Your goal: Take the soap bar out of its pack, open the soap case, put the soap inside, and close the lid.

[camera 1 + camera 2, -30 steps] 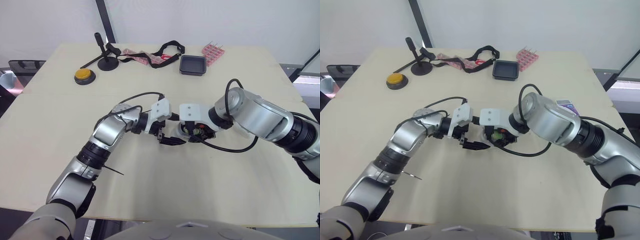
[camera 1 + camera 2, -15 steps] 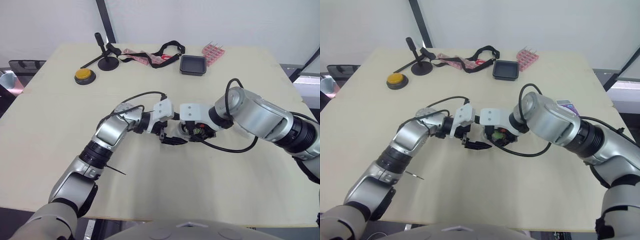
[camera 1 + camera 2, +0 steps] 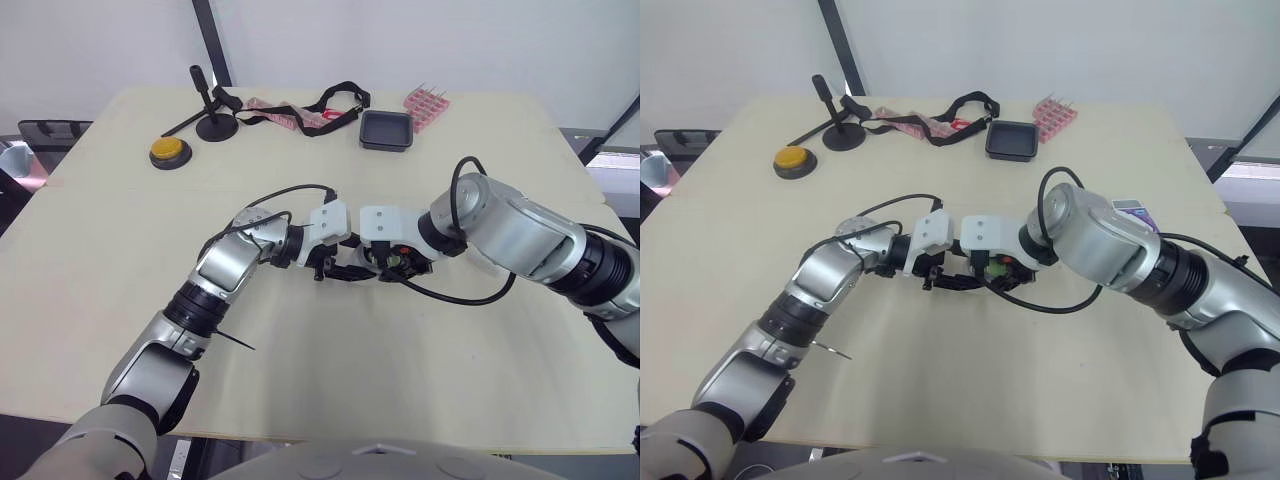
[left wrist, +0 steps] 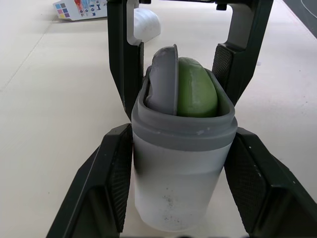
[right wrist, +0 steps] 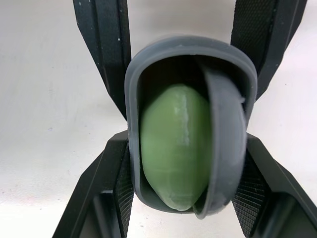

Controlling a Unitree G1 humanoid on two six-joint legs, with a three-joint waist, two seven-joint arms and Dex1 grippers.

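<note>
Both arms met at mid-table (image 3: 300,400); left gripper (image 3: 336,272) and right gripper (image 3: 378,263) faced each other with the translucent grey plastic soap case (image 4: 176,188) between them, held just above the table; left fingers (image 4: 116,183) were clamped on the case body from both sides; right fingers (image 5: 124,178) were closed on the grey rim end; green oval soap bar (image 5: 173,153) sat inside the case, its end poking past the rim; grey lid (image 4: 163,79) stood edge-on in the mouth, pressed beside the soap, not shut; white soap pack with coloured squares (image 4: 79,9) lay on the table to the right, beyond the right arm; black tray (image 3: 385,130) and yellow button (image 3: 168,150) were at the far edge, well apart from the case.
</note>
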